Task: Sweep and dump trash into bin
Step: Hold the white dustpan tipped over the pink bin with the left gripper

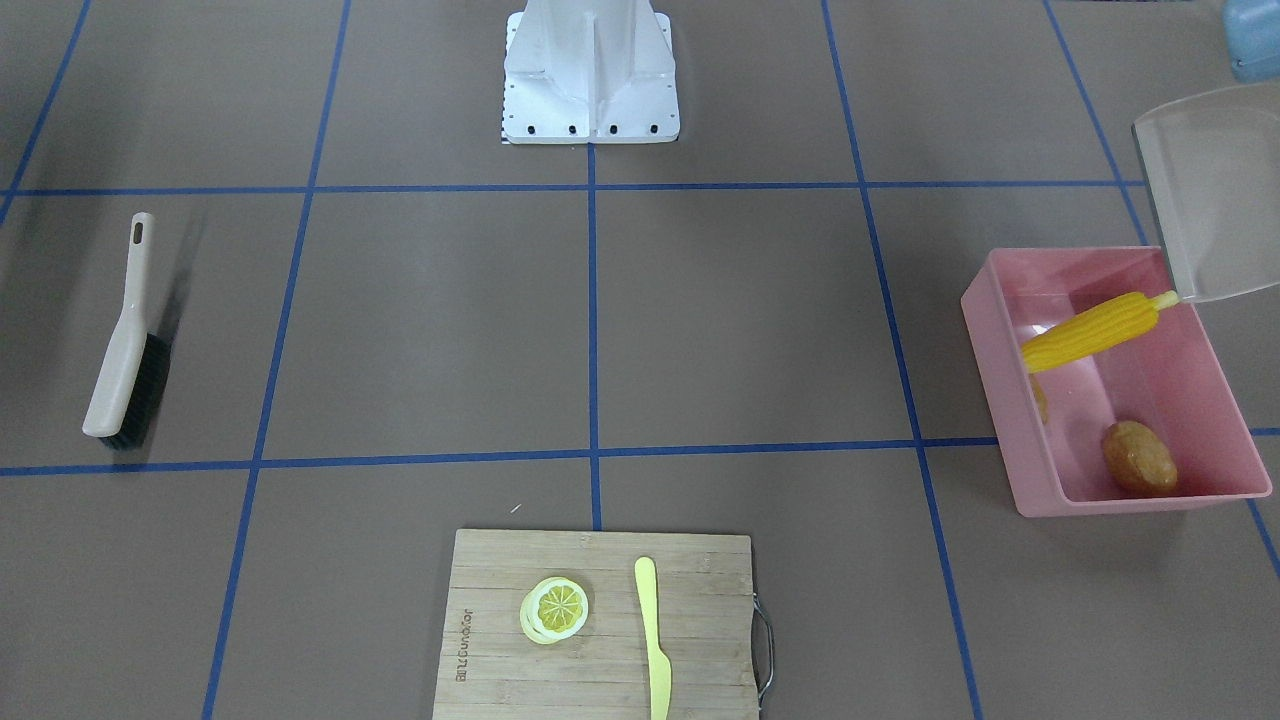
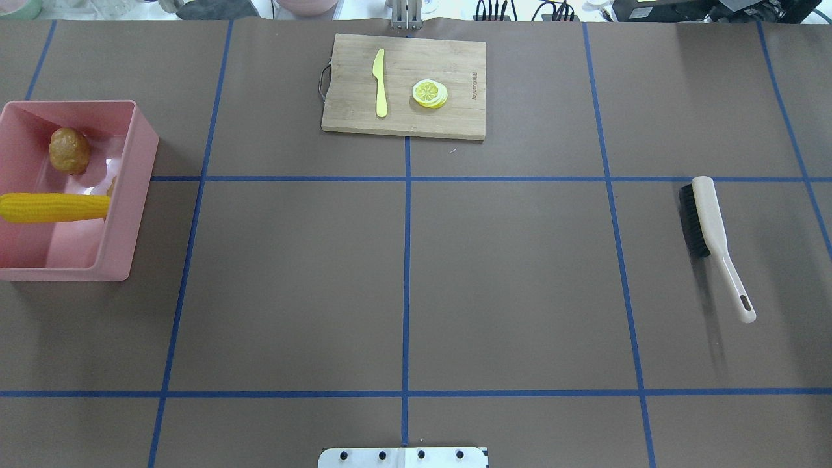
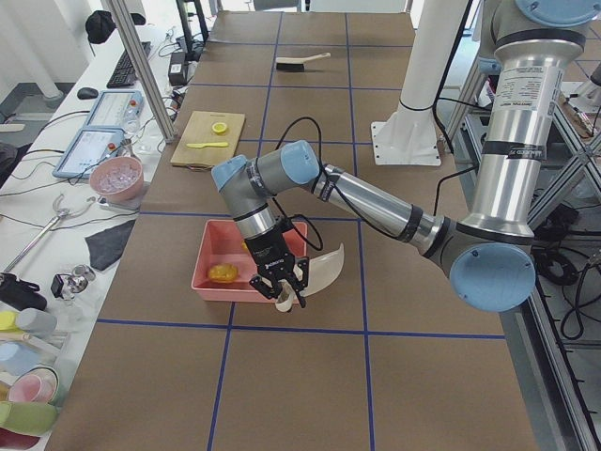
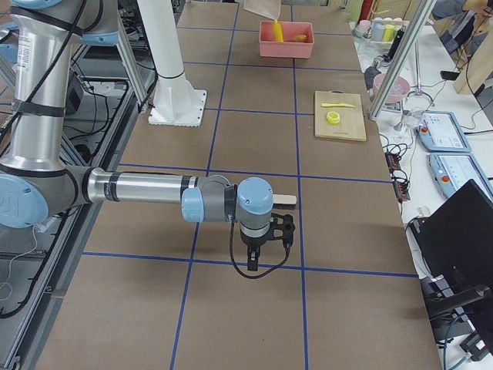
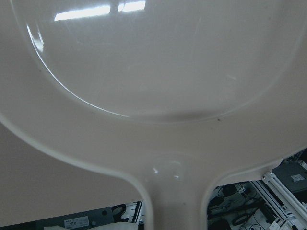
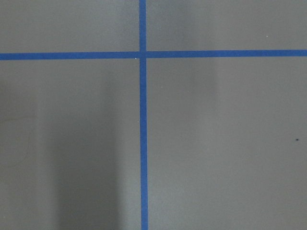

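The pink bin (image 1: pixel 1230 400) (image 2: pixel 133 195) (image 3: pixel 202 272) stands at the table's end on my left side. Inside it, the brown potato (image 1: pixel 1140 457) (image 2: pixel 69 150) lies on the floor. The yellow corn cob (image 1: pixel 1095 330) (image 2: pixel 55 208) slants across the bin, its tip at the lip of the beige dustpan (image 1: pixel 1205 190) (image 3: pixel 326 268) (image 5: pixel 153 72) tilted above. A sliver of tan ginger (image 1: pixel 1040 400) (image 2: pixel 112 187) shows by one wall. My left gripper (image 3: pixel 282 293) is closed on the dustpan's handle, holding it. My right gripper (image 4: pixel 266 245) hovers over bare table; it is empty, but I cannot tell whether it is open or closed.
A beige brush (image 1: pixel 125 340) (image 2: pixel 712 240) with black bristles lies on the table on my right side. A wooden cutting board (image 1: pixel 500 590) (image 2: pixel 403 120) holds a lemon slice (image 1: pixel 555 610) (image 2: pixel 429 93) and a pale yellow knife (image 1: pixel 652 640) (image 2: pixel 379 83). My white base (image 1: pixel 590 80) stands mid-table.
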Available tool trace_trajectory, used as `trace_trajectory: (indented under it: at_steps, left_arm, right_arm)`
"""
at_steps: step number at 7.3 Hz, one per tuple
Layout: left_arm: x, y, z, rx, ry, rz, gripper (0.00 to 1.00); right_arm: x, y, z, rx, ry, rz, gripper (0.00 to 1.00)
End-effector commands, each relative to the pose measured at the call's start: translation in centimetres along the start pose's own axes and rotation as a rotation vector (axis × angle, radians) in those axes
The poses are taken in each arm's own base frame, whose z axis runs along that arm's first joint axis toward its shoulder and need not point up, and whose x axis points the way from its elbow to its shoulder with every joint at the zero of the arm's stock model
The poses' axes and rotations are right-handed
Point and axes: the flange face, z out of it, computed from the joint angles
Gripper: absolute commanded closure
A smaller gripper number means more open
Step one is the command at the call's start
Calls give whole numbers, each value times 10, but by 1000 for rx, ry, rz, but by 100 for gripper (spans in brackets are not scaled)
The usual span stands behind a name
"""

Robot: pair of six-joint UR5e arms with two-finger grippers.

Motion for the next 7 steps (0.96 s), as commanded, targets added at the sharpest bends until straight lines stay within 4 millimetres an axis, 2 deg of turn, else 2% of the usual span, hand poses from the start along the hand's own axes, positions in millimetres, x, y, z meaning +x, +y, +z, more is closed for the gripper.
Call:
trace_trajectory:
  at_steps: [1, 5, 6, 7]
  left_arm:
    - [8, 25, 1, -33, 29, -7, 100]
    - [24, 93, -8, -43, 6, -137, 100]
    - [24, 107, -21, -43, -16, -170, 100]
    - [22, 112, -30, -43, -32, -234, 100]
  right_arm:
    - [4, 1, 5, -7, 14, -2, 0]
    - [9, 6, 10, -19, 10, 9, 0]
    - [9, 6, 10, -19, 10, 9, 0]
    - [8, 5, 10, -18, 8, 10, 0]
